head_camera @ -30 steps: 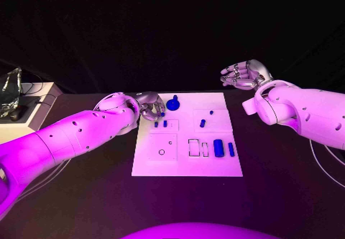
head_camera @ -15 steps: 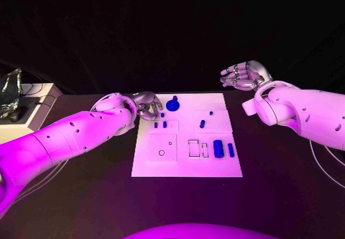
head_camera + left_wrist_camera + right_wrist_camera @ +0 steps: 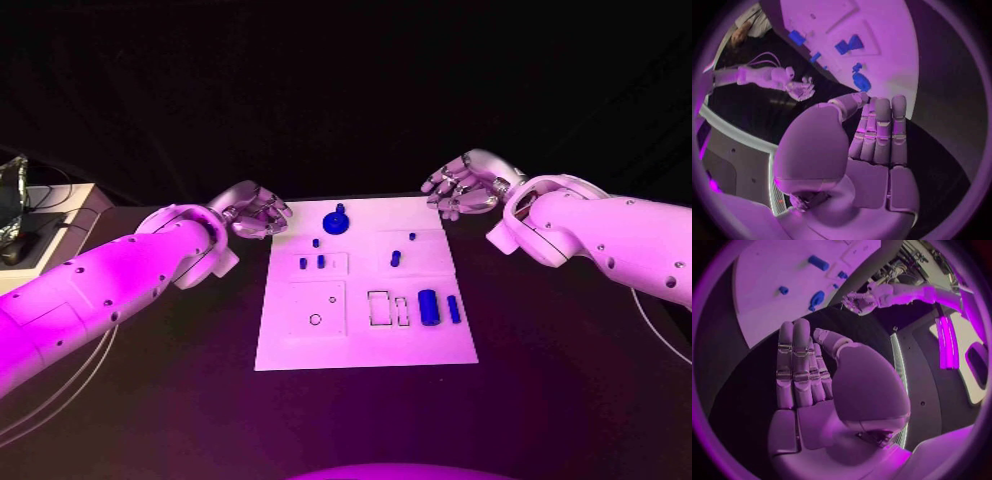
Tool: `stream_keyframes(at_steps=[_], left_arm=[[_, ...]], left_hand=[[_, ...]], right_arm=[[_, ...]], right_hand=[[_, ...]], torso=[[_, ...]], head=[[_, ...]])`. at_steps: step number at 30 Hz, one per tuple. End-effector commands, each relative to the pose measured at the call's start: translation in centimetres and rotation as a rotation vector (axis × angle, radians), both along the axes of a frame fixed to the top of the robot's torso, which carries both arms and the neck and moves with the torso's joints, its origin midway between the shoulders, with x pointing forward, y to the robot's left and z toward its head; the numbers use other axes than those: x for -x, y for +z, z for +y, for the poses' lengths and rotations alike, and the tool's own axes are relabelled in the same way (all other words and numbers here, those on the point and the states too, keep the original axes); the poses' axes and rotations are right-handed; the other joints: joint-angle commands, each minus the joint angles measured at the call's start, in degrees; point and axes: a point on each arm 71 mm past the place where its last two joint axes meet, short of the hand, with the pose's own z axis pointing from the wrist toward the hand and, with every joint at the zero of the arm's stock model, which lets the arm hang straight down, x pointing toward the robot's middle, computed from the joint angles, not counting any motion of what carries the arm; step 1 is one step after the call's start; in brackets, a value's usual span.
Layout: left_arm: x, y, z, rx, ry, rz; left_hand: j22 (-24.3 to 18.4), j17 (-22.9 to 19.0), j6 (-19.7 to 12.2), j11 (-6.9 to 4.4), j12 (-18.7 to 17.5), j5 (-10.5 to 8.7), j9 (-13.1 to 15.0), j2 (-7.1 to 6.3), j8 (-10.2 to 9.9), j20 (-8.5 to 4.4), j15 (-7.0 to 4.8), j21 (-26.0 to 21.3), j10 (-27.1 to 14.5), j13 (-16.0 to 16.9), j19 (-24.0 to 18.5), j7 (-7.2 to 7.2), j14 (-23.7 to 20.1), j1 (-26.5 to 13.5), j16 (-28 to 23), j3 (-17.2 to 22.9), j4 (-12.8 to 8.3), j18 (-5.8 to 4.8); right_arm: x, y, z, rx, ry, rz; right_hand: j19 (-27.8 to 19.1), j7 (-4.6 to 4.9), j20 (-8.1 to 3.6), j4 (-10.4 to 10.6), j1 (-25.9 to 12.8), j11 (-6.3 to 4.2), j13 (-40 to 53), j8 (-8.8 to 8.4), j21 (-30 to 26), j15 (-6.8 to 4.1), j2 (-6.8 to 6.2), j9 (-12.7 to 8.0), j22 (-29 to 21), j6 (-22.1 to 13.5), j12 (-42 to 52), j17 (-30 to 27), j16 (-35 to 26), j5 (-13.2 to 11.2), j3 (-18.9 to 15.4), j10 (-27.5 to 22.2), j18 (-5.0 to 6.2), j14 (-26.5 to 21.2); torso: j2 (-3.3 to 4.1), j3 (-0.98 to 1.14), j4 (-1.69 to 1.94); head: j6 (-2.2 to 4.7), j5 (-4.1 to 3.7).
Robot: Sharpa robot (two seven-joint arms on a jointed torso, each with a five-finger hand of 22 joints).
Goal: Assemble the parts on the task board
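left hand (image 3: pixel 254 211): empty, fingers apart, off the task board (image 3: pixel 361 345) | right hand (image 3: pixel 462 184): empty, fingers apart, at board's far corner | parts (image 3: pixel 428 302) lie unobstructed

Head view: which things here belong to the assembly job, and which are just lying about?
Job: task board; blue parts on it, such as the round knobbed part and the large cylinder.
Lying about: pale box at the table's left, with a cable.

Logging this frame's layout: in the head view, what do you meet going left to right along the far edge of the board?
Left hand → round blue part on the task board → right hand.
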Motion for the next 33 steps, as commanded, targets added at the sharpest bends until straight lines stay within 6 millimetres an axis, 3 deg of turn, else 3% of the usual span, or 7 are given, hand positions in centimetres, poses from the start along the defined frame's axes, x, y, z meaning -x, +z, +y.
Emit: stream_keyframes(at_steps=[1, 3, 7, 10, 17, 25, 33], left_arm=[[0.7, 0.2, 0.4, 0.422, -0.035, 0.086], [1.2, -0.1, 1.1, 0.529, -0.027, 0.124], [2.6, -1.1, 2.1, 0.762, -0.007, 0.208], [3.8, -1.5, 2.2, 0.863, -0.015, 0.234], [5.3, -1.6, 1.5, 0.915, -0.04, 0.237], [6.0, -1.5, 0.8, 0.91, -0.06, 0.237], [6.2, -1.5, 0.6, 0.899, -0.059, 0.24]], left_hand=[[-0.9, -0.46, -0.62, 0.13, 0.54, 0.11, -0.22, -0.08, -0.05, 0.08, 0.0, -1.28, -0.11, 0.34, -0.59, -0.02, -0.61, -0.79, -0.97, -0.87, 0.33, 0.37], [-1.61, -0.89, -0.45, 0.35, 0.89, 0.11, -0.3, 0.07, 0.08, 0.23, 0.19, -2.44, -0.48, 0.54, -0.89, 0.19, -1.35, -1.11, -2.0, -1.49, 0.7, 0.35], [-3.63, -1.83, -0.05, 0.51, 1.56, 0.73, -0.49, 0.29, 0.48, 0.63, 0.5, -5.58, -1.28, 0.9, -1.36, 0.13, -2.94, -2.82, -4.36, -3.06, 2.67, 0.36], [-4.93, -2.43, -0.15, 0.67, 1.32, 0.71, -0.67, 0.0, 0.6, 0.85, 0.85, -7.59, -2.45, 0.78, -1.58, 0.29, -4.15, -3.22, -6.0, -3.57, 3.35, 0.32], [-6.17, -2.24, 0.01, 0.65, 0.66, 0.23, -0.79, -0.54, 0.99, 0.9, 0.74, -9.11, -2.86, 0.39, -0.3, -0.08, -2.98, -3.91, -5.94, -4.8, 4.43, 0.37], [-5.76, -1.0, 0.04, 0.63, -0.23, 0.23, -1.0, -0.54, 1.27, 0.67, 0.61, -7.96, -2.73, -0.14, 2.43, -0.12, -1.34, -3.52, -4.08, -5.32, 5.12, 0.35], [-1.36, -0.44, 0.3, 0.57, -0.5, 0.34, -1.07, -0.28, 1.52, 0.51, 0.48, -3.79, -2.29, -0.33, 6.11, -0.11, -0.87, -2.86, -3.34, -5.13, 5.27, -0.45]], right_arm=[[0.7, -0.6, 0.2, 0.298, 0.078, -0.066], [1.0, -0.7, 0.1, 0.349, 0.072, -0.097], [1.5, -0.8, 0.2, 0.455, 0.069, -0.167], [2.0, -1.3, 0.9, 0.537, 0.066, -0.216], [2.0, -3.2, 2.4, 0.642, 0.06, -0.232], [1.8, -4.2, 3.9, 0.667, 0.052, -0.251], [1.2, -4.7, 4.8, 0.68, 0.049, -0.252]], right_hand=[[-0.77, -0.64, -0.92, -0.35, 0.14, -0.53, 0.37, -1.08, 5.57, -0.52, 0.4, -1.15, 4.63, 0.31, -1.65, 5.04, 8.27, 1.0, -0.4, 2.55, 0.11, 1.92], [-0.72, -0.59, -1.07, -0.35, -0.06, -0.73, 0.52, -1.15, 7.49, -0.56, 0.28, -1.44, 6.21, 0.64, -2.26, 7.9, 12.52, 1.15, -0.28, 2.92, 0.27, 2.27], [0.29, -0.84, -0.66, 0.32, -1.08, -0.91, 0.97, -0.99, 12.57, -0.8, -0.71, -1.81, 10.42, 1.91, -3.79, 26.18, 36.39, 0.8, 1.93, 2.89, 0.53, 3.42], [1.45, -0.56, -0.23, 1.12, -1.68, -0.52, 0.82, -1.13, 14.85, -0.3, -1.51, -1.81, 12.4, 1.56, -3.94, 35.26, 47.54, 0.31, 3.97, 1.35, 0.57, 4.12], [2.1, -0.63, 0.41, 1.93, -2.31, 0.13, -0.05, -1.42, 15.88, 0.18, -2.64, -1.94, 13.45, -0.13, -4.11, 38.01, 51.39, -0.81, 5.54, -2.68, 0.63, 4.01], [2.47, -0.44, 0.71, 2.57, -2.84, 0.43, -0.14, -1.21, 16.6, 0.47, -3.02, -1.88, 14.38, -0.5, -4.08, 39.11, 52.86, -1.03, 5.86, -4.22, 0.53, 3.99], [2.86, -0.15, 0.85, 2.93, -3.02, 0.61, -0.11, -1.04, 17.22, 0.62, -2.92, -1.77, 15.1, -0.33, -4.04, 39.93, 53.79, -1.04, 6.08, -4.57, 0.43, 4.08]], torso=[[-0.07, -0.06, 0.12], [-0.07, -0.08, 0.15], [-0.13, 0.04, 0.03], [-0.1, -0.17, 0.02], [0.02, -0.07, 0.31], [0.19, -0.15, 0.09], [0.14, -0.13, 0.2]], head=[[0.94, -0.95], [1.08, -1.09], [1.44, -1.35], [1.47, -1.76], [1.38, -1.77], [1.13, -1.71], [0.96, -1.97]])
